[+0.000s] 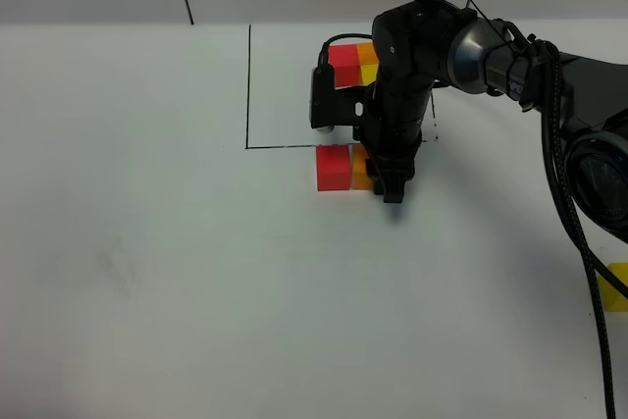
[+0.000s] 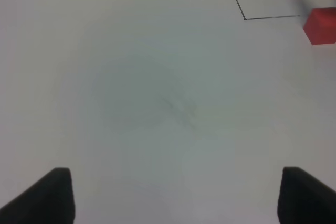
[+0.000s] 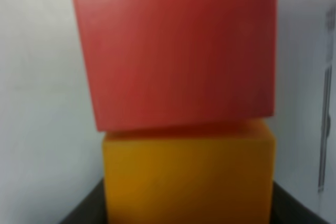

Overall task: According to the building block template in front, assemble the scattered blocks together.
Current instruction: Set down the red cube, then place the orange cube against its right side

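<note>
Orange cube (image 3: pixel 189 177) sits between the fingers (image 3: pixel 84 208) of my right gripper (image 1: pixel 391 183). The wrist camera shows a dark finger hard against each side of it, so I read the gripper as closed on the block. The arm comes in from the right of the overhead view and points the gripper down at the white table (image 1: pixel 147 262). From up there I catch only a sliver of the orange cube beside the black housing.

Seen from the wrist camera, the red cube (image 1: pixel 333 166) lies just beyond the orange one. The two sit a narrow gap apart, with the red one's edge slightly askew. Overhead, the pair lies just outside the black drawn frame (image 1: pixel 249 85), right beside its near line, red on the left.

Inside that frame, toward its far side, is the template (image 1: pixel 355 63): red, orange and yellow cubes joined, partly hidden by the arm. The yellow cube (image 1: pixel 616 287) lies well apart from everything, cut off by the right edge of the overhead view.

My left gripper (image 2: pixel 176 198) hangs over bare table with its fingertips spread wide. Its camera catches the red cube and a corner of the frame far off.
</note>
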Action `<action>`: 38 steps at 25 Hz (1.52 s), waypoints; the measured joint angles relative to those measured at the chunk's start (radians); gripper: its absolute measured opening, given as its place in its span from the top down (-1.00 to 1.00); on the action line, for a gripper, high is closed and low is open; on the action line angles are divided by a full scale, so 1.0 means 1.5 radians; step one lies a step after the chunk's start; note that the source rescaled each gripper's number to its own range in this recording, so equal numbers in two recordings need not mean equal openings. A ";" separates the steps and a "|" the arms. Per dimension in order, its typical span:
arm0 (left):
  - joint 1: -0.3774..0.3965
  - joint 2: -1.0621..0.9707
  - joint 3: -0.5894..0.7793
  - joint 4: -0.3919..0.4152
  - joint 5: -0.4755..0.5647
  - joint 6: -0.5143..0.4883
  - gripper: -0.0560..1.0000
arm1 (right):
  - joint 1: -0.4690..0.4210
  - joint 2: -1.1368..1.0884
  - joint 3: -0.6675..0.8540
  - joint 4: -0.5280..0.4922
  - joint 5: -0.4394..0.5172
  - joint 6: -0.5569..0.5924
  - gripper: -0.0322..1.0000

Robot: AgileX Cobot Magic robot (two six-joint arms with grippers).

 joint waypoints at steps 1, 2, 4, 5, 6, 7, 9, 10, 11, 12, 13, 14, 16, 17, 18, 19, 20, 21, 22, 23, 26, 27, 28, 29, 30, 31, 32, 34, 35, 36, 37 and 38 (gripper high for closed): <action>0.000 0.000 0.000 0.000 0.000 0.000 -0.39 | 0.000 0.000 0.000 0.003 0.000 -0.002 0.94; 0.000 0.000 0.000 0.000 0.000 0.000 -0.39 | 0.000 0.000 0.000 0.007 0.000 -0.005 0.94; 0.000 0.000 0.000 0.000 0.000 0.000 -0.39 | 0.000 0.000 0.000 0.012 -0.003 -0.008 0.94; 0.000 0.000 0.000 0.000 0.000 -0.001 -0.39 | 0.000 0.000 0.000 0.015 -0.004 -0.009 0.94; 0.000 0.000 0.000 0.000 0.000 -0.001 -0.39 | 0.000 0.000 0.000 0.018 -0.005 -0.009 0.94; 0.000 0.000 0.000 0.000 0.000 -0.001 -0.39 | 0.000 0.000 0.000 0.018 -0.006 -0.009 0.94; 0.000 0.000 0.000 0.000 0.000 -0.001 -0.39 | 0.000 0.000 0.000 0.019 -0.006 -0.009 0.94; 0.000 0.000 0.000 0.000 0.000 -0.001 -0.39 | 0.000 0.000 0.000 0.019 -0.006 -0.011 0.94; 0.000 0.000 0.000 0.000 0.000 -0.001 -0.39 | 0.000 0.000 0.000 0.019 -0.006 -0.012 0.94; 0.000 0.000 0.000 0.000 0.000 -0.001 -0.39 | 0.000 0.000 0.000 0.019 -0.005 -0.014 0.94; 0.000 0.000 0.000 0.000 0.000 -0.001 -0.39 | 0.000 0.000 0.000 0.019 -0.005 -0.016 0.94; 0.000 0.000 0.000 0.000 0.000 -0.001 -0.39 | 0.000 0.000 0.000 0.019 -0.004 -0.018 0.94; 0.000 0.000 0.000 0.000 0.000 -0.001 -0.39 | 0.000 0.000 0.000 0.017 -0.002 -0.023 0.94; 0.000 0.000 0.000 0.000 0.000 -0.001 -0.39 | 0.000 0.000 0.000 0.016 -0.002 -0.025 0.94; 0.000 0.000 0.000 0.000 0.000 -0.001 -0.39 | 0.000 0.000 0.000 0.016 -0.001 -0.027 0.94; 0.000 0.000 0.000 0.000 0.000 -0.001 -0.39 | 0.000 0.000 0.000 0.016 -0.001 -0.027 0.94; 0.000 0.000 0.000 0.000 0.000 -0.001 -0.39 | 0.000 0.001 0.000 0.016 -0.001 -0.027 0.94; 0.000 0.000 0.000 0.000 0.000 -0.001 -0.39 | 0.000 0.001 0.000 0.016 -0.001 -0.028 0.94; 0.000 0.000 0.000 0.000 0.000 -0.001 -0.39 | 0.000 0.001 0.000 0.016 -0.001 -0.028 0.94; 0.000 0.000 0.000 0.000 0.000 -0.001 -0.39 | 0.000 0.001 0.000 0.016 -0.001 -0.028 0.94; 0.000 0.000 0.000 0.000 0.000 -0.001 -0.39 | 0.000 0.001 0.000 0.016 -0.001 -0.028 0.94; 0.000 0.000 0.000 0.000 0.000 -0.001 -0.39 | 0.000 0.001 0.000 0.016 -0.001 -0.029 0.94; 0.000 0.000 0.000 0.000 0.000 -0.001 -0.39 | 0.000 0.001 0.000 0.016 -0.001 -0.029 0.94; 0.000 0.000 0.000 0.000 0.000 -0.001 -0.39 | 0.000 0.001 0.000 0.016 -0.001 -0.029 0.94; 0.000 0.000 0.000 0.000 0.000 -0.001 -0.39 | 0.000 0.001 0.000 0.016 -0.001 -0.029 0.94; 0.000 0.000 0.000 0.000 0.000 -0.001 -0.39 | 0.000 0.001 -0.001 0.016 -0.001 -0.029 0.94; 0.000 0.000 0.000 0.000 0.000 -0.001 -0.39 | -0.001 0.001 -0.001 0.016 -0.001 -0.029 0.94; 0.000 0.000 0.000 0.000 0.000 -0.001 -0.39 | -0.002 0.001 -0.001 0.020 -0.001 -0.030 0.94; 0.000 0.000 0.000 0.000 0.000 -0.001 -0.39 | -0.004 0.001 -0.001 0.023 -0.001 -0.030 0.94; 0.000 0.000 0.000 0.000 0.000 -0.001 -0.39 | -0.007 0.001 -0.001 0.031 -0.001 -0.030 0.94; 0.000 0.000 0.000 0.000 0.000 -0.001 -0.39 | -0.011 0.001 -0.001 0.040 -0.001 -0.030 0.94; 0.000 0.000 0.000 0.000 0.000 -0.001 -0.39 | -0.014 0.001 -0.001 0.050 -0.001 -0.030 0.94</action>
